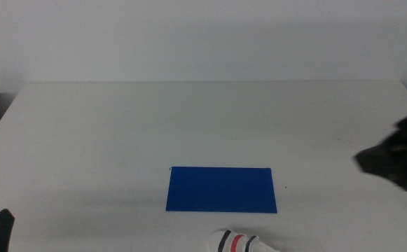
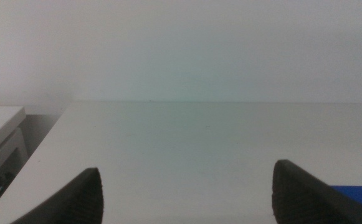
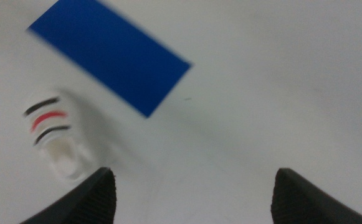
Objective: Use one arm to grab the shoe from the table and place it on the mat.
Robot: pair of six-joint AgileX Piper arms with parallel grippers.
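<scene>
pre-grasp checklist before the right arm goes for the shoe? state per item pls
1. Right gripper jaws open and holding nothing: ok.
2. Small white chunky-soled shoe with black and red straps located: ok. It lies on the wide white tabletop, near the front edge, partly cut off in the middle view.
3. Shoe between the jaws: not ok. It sits off to one side in the right wrist view, which is motion-blurred.
4. Thin dark blue rectangular mat bare for placing: ok. The shoe lies just in front of it, apart.
5. Left gripper out of the way: ok. It waits open at the table's near-left corner.
6. Shoe's heading for jaw alignment: cannot tell.
</scene>
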